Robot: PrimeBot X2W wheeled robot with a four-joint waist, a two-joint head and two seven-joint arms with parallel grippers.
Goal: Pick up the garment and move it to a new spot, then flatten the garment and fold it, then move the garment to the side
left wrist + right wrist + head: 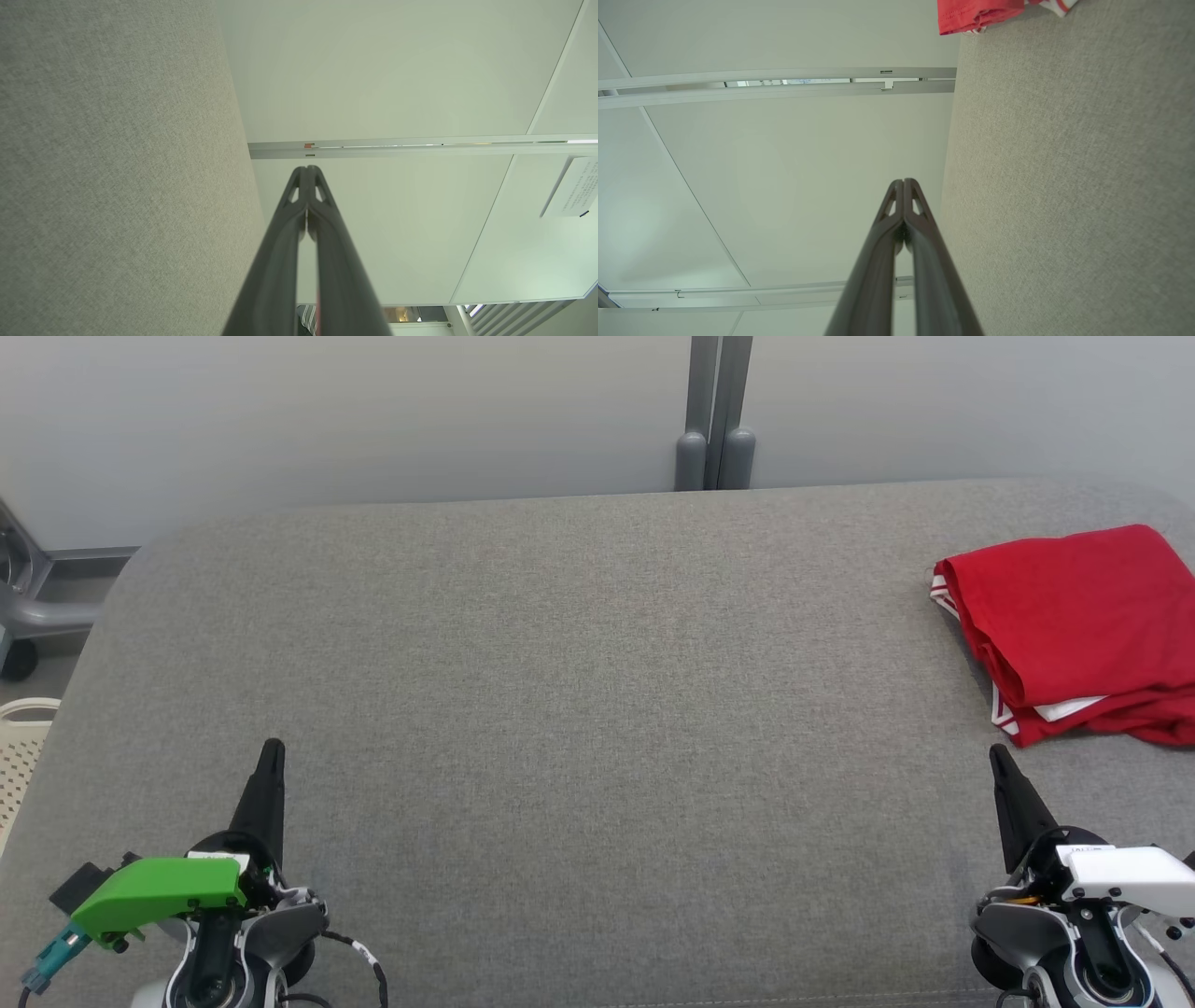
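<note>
Left tool and right tool sit nearest, one at each front corner of the desk. Each has its two dark fingers pressed tight together on nothing, with the tips pointing away across the grey cloth top. Neither touches the garment.

Past the left tool, off the desk's left edge, a pale perforated basket pokes into the head view. So little of it shows that its contents cannot be told.

Further out, the middle of the desk lies bare. The garment, red with white trim, lies at the far right of the desk, well beyond the right tool's tip. It is folded into a thick, slightly uneven bundle, its layered edges facing the middle of the desk.

Judging by that, the fold is done and the garment is already set to the side, so the last step looks complete or nearly so. If anything is left, it calls only for a small tidy of the loose lower edge; the right tool is the closer one for it and would first have to open.

Behind the desk stand a grey post and a plain pale wall.
</note>
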